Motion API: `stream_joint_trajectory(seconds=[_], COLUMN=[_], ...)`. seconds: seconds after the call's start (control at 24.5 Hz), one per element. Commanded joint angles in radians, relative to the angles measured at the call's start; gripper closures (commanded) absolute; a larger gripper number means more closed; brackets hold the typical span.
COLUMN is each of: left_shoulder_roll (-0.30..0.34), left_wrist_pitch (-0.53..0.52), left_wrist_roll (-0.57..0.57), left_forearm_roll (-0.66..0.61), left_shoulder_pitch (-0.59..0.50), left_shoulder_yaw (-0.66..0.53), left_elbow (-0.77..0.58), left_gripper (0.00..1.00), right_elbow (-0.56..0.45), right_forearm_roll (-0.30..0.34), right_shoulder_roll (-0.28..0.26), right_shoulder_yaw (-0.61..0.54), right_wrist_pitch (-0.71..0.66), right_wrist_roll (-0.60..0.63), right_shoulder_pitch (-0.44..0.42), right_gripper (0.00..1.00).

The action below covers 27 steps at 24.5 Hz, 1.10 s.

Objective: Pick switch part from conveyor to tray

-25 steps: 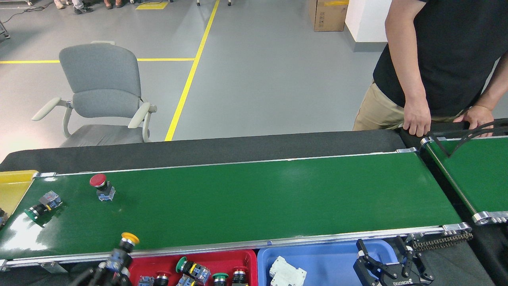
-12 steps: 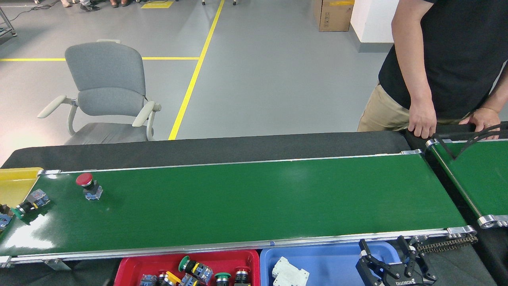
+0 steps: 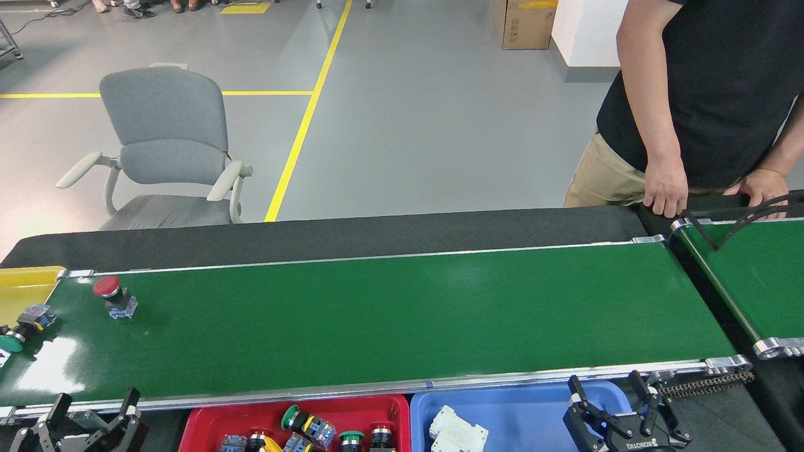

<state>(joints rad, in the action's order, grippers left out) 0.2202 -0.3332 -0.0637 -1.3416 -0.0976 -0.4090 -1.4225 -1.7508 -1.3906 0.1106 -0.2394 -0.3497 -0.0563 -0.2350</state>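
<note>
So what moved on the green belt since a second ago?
The red-capped switch and the green-capped switch rode left along the conveyor. The left gripper let go of a yellow-capped switch, now in the red tray, and hangs open. The right gripper stayed open over the blue tray.

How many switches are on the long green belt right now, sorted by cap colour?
Red cap: 1, the red switch, standing upright near the belt's left end.
Green cap: 1, the green switch, lying on its side at the far left end.
Total: 2.
</note>
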Motion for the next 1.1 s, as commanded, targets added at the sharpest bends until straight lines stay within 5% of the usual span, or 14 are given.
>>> stream_joint_trajectory(seconds=[0.0,0.24,0.73,0.86,1.06], left_shoulder_roll=[0.054,0.146,0.251,0.280,0.323], left_wrist_pitch=[0.005,0.002,0.356,0.361,0.346], left_wrist_roll=[0.054,0.074,-0.203,-0.203,-0.202], left_forearm_roll=[-0.001,-0.002,0.001,0.010,0.104], left_shoulder_pitch=[0.095,0.466,0.751,0.753,0.751], left_shoulder_yaw=[-0.004,0.009,0.314,0.306,0.288], left_elbow=[0.096,0.591,1.064,1.100,1.179], left_gripper=[0.01,0.01,0.05,0.18,0.62], right_elbow=[-0.015,-0.015,-0.001,0.034,0.054], right_forearm_roll=[0.004,0.004,-0.007,-0.007,-0.007], right_shoulder_roll=[-0.005,-0.003,-0.012,-0.035,-0.040], right_shoulder_yaw=[-0.003,-0.003,0.048,0.081,0.158], right_wrist_pitch=[-0.002,-0.002,-0.005,-0.002,-0.003], right_wrist_roll=[0.004,0.004,-0.013,-0.017,-0.028], right_shoulder_pitch=[0.011,0.017,0.056,0.115,0.140], right_gripper=[0.01,0.01,0.01,0.01,0.01])
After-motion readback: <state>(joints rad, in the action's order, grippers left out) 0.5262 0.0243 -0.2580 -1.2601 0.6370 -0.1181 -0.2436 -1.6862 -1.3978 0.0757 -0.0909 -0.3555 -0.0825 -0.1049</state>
